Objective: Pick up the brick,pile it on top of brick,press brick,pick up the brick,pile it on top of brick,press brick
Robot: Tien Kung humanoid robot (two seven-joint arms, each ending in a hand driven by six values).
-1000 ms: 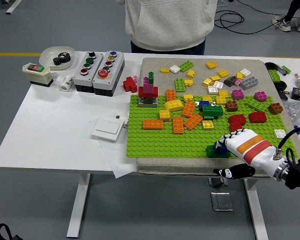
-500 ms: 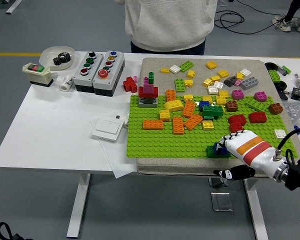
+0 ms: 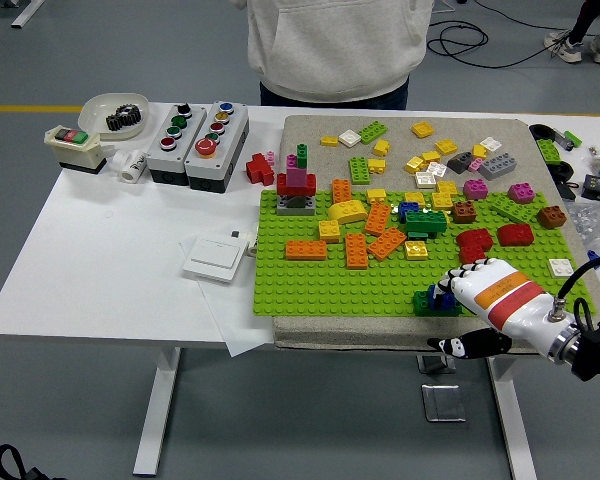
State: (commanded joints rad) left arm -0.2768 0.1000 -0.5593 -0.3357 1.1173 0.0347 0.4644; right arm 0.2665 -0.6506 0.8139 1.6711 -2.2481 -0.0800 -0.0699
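My right hand (image 3: 472,283) rests at the near right corner of the green baseplate (image 3: 310,280), fingers curled down over a small dark green brick (image 3: 426,300) with a blue brick (image 3: 444,297) on top of it; whether the fingers clasp the stack or merely press on it I cannot tell. The stack sits on the last stud rows, just beside the plate's near edge. The plate lies on a grey mat (image 3: 310,130) whose near edge all but meets the edge of the white table (image 3: 100,260), so little room remains on the near side. To the left of the stack the near strip of the plate is bare studs. Farther in lie loose orange bricks (image 3: 356,250), a red brick (image 3: 474,241) just far of my fingers, and a red tower (image 3: 297,184) at the far left corner. A person's grey top (image 3: 330,45) stands at the far edge.
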